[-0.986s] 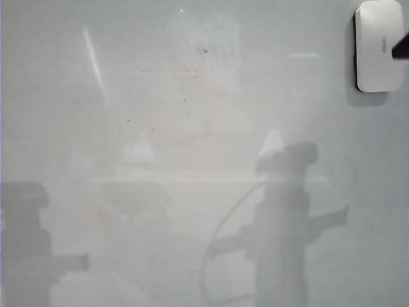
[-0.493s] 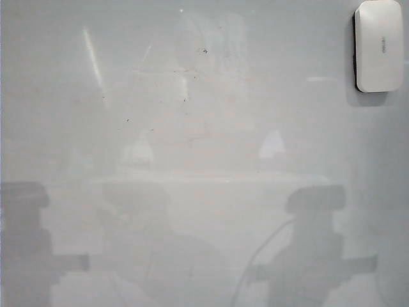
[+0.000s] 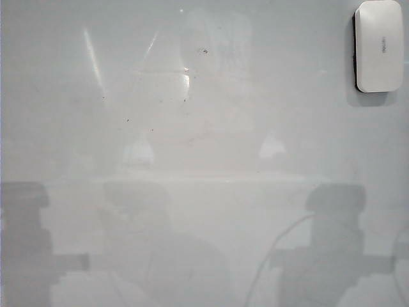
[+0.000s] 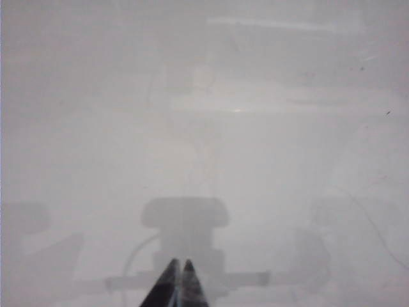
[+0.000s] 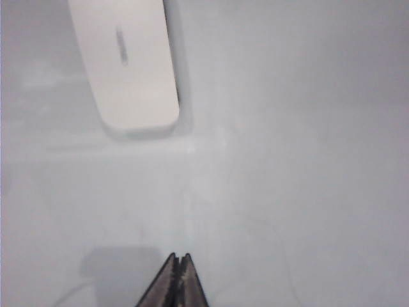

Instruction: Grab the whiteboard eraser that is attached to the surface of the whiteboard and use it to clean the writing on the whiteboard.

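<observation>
Whiteboard eraser (image 3: 379,45) sits untouched at the whiteboard's (image 3: 204,153) upper right corner. Right gripper (image 5: 177,258) hangs over bare board, apart from the eraser, fingers pressed together, holding nothing. Left gripper (image 4: 177,263) likewise closed and empty over bare board. No red writing is discernible, only small dark specks (image 3: 203,50).

1. Left gripper (image 4: 179,268): two dark, nearly black fingers, each tapering to a narrow point. The inner edges run straight, with only a thin seam between them.
2. Right gripper (image 5: 177,262): the same build, with two dark wedge-shaped fingers and a fine line separating the tips. Faint ridging shows along the seam.
3. Finish: matte, with slightly lighter grey outer edges.
4. No cables, screws or markings can be made out on either gripper.
</observation>
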Robot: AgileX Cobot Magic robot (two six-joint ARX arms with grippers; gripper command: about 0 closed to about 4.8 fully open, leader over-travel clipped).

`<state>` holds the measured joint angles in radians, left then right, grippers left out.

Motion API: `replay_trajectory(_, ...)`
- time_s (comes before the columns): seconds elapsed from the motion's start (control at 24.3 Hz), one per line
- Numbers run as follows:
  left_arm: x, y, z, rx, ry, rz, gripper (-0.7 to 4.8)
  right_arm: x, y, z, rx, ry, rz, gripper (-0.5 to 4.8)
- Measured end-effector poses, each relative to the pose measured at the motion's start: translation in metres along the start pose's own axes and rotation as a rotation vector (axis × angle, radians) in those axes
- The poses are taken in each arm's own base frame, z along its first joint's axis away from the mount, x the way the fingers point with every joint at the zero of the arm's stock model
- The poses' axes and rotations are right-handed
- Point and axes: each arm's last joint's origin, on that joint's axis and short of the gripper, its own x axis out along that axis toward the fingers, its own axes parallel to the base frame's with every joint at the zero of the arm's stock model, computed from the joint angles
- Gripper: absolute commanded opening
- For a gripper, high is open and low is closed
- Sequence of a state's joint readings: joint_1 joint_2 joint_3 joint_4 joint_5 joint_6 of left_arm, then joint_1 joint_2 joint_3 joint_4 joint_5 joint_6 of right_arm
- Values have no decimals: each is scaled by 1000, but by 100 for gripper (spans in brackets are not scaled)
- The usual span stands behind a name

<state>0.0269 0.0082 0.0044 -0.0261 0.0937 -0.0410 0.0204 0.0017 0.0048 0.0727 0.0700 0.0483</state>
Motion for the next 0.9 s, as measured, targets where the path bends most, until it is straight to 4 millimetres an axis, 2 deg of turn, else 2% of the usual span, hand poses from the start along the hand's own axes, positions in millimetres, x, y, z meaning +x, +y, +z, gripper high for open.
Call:
replay_trajectory(0.25, 0, 0, 0, 0, 1, 0, -5, 0, 1, -6, -4, 59, 23, -1)
replay_trajectory(0.58, 0, 0, 0, 0, 2, 0, -5, -3, 0, -23, -14, 238, 14, 0)
replay_trajectory(0.9, 0, 0, 0, 0, 2, 0, -5, -3, 0, -24, -14, 247, 13, -1)
